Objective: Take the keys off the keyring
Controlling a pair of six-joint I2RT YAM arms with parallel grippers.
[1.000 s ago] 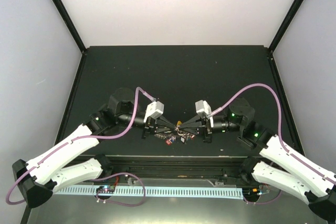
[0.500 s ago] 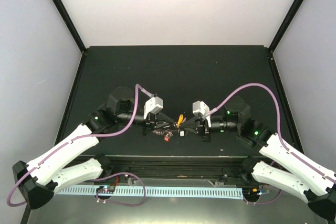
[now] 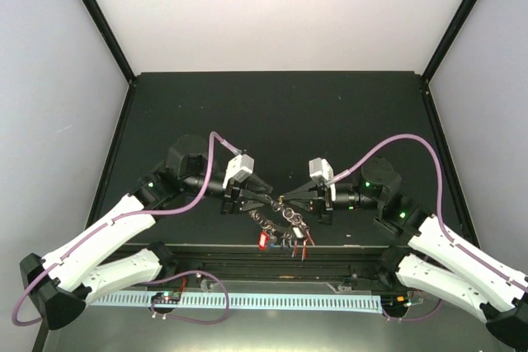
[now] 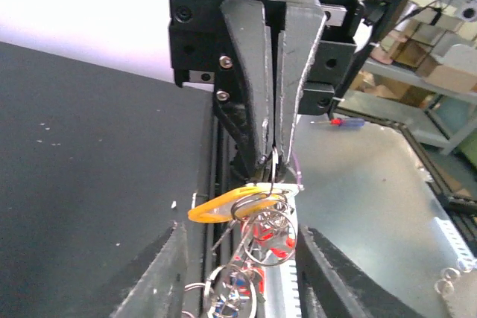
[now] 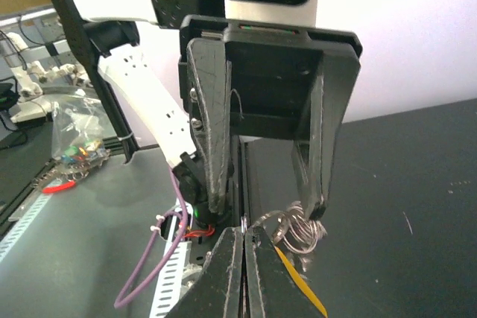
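Right claw (image 4: 273,157): pinches shut on keyring (image 4: 274,170), keys (image 3: 280,235) dangling over near edge of table (image 3: 272,113). Left claw (image 5: 264,210): gapes wide, grips nothing. Risks dropping bunch off near edge through slipping on thin wire.

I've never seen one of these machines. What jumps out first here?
Two arms meet nose to nose near the black table's front edge. From the right arm's shut jaws dangles the keyring with a spiky clump of keys; the left arm's jaws stand open beside it.
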